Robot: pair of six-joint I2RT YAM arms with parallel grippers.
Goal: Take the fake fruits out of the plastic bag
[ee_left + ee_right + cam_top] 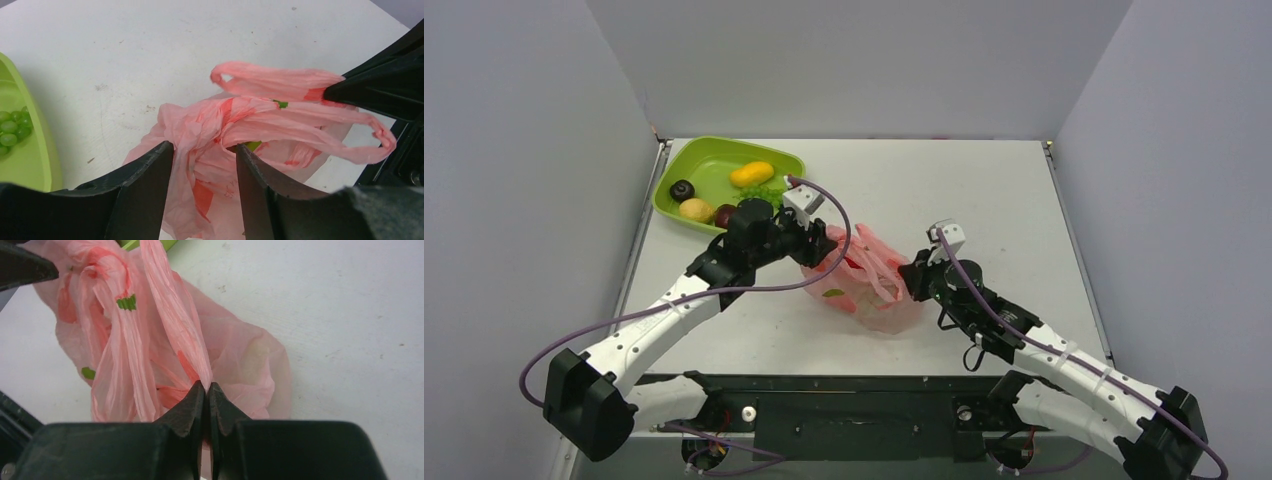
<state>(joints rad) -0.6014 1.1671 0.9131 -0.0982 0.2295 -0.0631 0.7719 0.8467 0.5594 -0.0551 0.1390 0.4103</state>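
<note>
The pink plastic bag (pixel 869 285) lies crumpled mid-table between both grippers. My left gripper (pixel 824 255) is open at the bag's left side, its fingers straddling a fold of plastic (pixel 204 150). My right gripper (pixel 911 280) is shut on a bag handle (pixel 206 387), which is slack. A bit of green (pixel 252 145) shows at the bag's mouth; I cannot tell if it is a fruit. A dark purple plum (pixel 682 189), a yellow lemon (pixel 696 209) and a dark red apple (pixel 724 214) lie in the tray.
The lime-green tray (pixel 714 160) sits at the back left, also holding a mango (pixel 752 174) and green grapes (pixel 769 193); its edge shows in the left wrist view (pixel 30 165). Walls enclose the table on three sides.
</note>
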